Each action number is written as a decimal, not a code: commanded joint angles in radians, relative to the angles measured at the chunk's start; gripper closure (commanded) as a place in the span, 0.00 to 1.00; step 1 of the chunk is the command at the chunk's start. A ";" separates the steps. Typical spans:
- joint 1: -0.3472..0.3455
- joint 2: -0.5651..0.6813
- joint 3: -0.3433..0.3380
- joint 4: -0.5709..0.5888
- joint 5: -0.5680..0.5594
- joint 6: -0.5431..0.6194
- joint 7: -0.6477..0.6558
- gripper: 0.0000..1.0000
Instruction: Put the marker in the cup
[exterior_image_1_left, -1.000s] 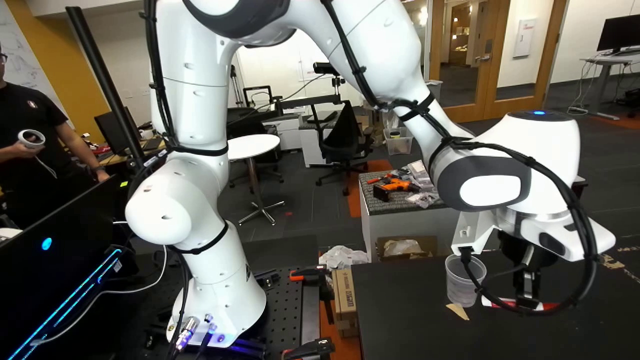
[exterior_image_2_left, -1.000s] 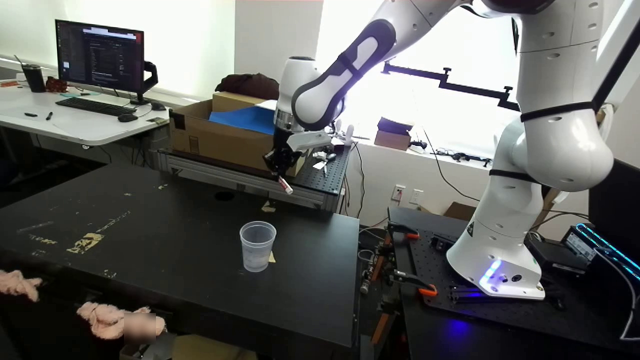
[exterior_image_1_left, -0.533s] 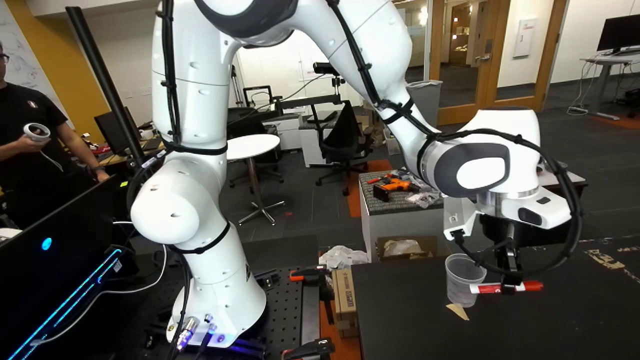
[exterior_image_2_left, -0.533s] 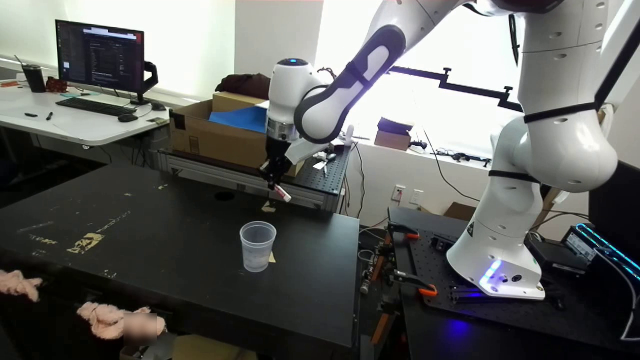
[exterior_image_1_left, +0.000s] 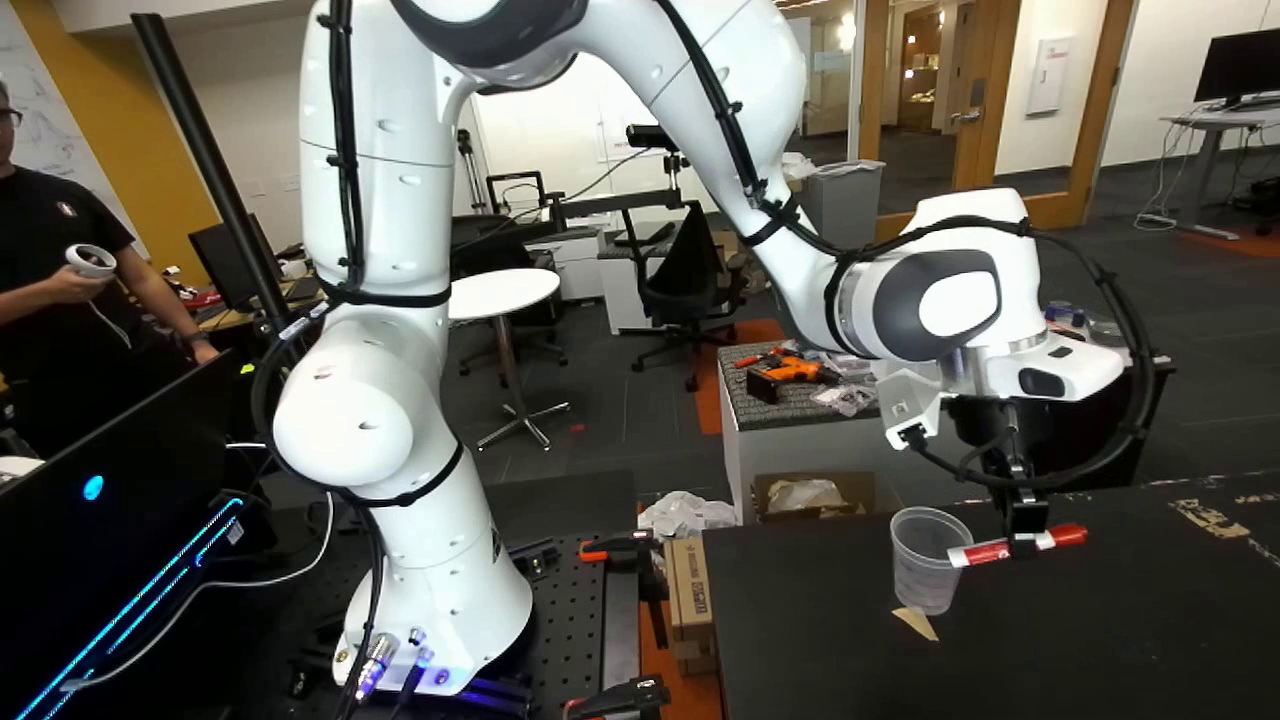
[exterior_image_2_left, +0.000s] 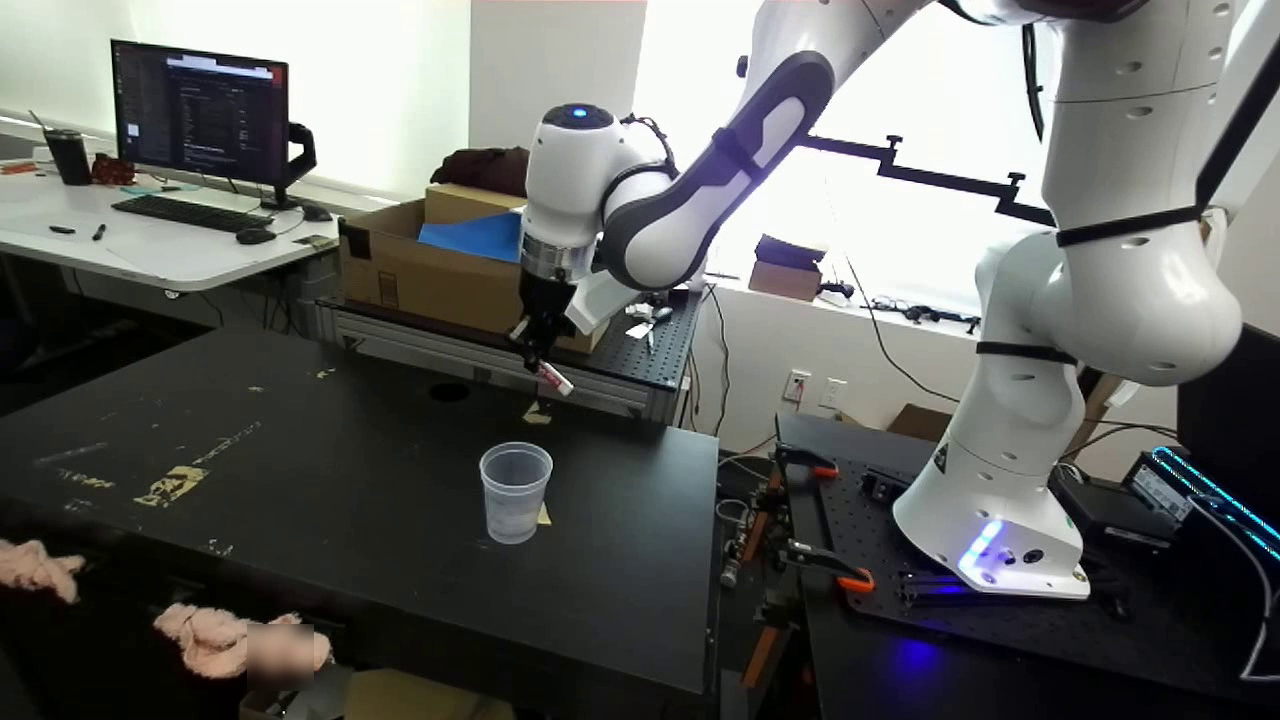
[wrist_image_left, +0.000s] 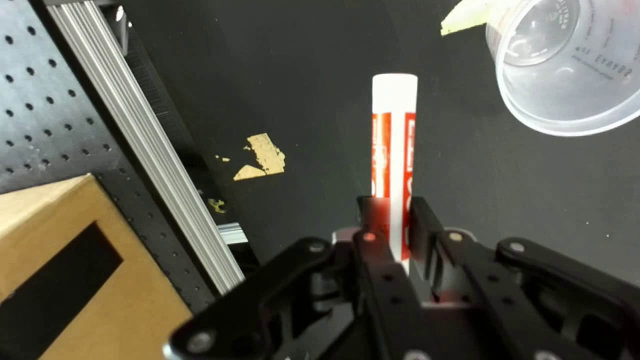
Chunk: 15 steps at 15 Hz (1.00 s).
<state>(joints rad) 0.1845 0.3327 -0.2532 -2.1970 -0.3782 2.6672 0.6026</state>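
The black two-fingered robot gripper, low in the centre of the wrist view, holds a slim red-and-white cylindrical marker pinched between its fingertips; the marker's white end points to the top of that frame, and in an exterior view, at lower right, the marker tilts slightly, its white end at the left a little lower than its red end at the right; the small, tapered, translucent clear plastic cup stands upright on the flat black tabletop, a little below and left of the centre in an exterior view, and is cut off by the upper right corner of the wrist view; the marker hangs in the air over the tabletop, outside the cup and apart from it; a thin pale yellow scrap lies at the cup's base; at the left edge of an exterior view, a person in a black T-shirt holds a white ring-shaped controller.
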 joint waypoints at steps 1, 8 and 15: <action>0.048 -0.020 -0.049 0.019 -0.124 -0.044 0.137 0.95; 0.060 0.025 0.004 0.113 -0.331 -0.326 0.367 0.95; 0.039 0.060 0.137 0.196 -0.345 -0.688 0.312 0.95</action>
<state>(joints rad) 0.2367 0.3759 -0.1596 -2.0483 -0.7048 2.0919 0.9392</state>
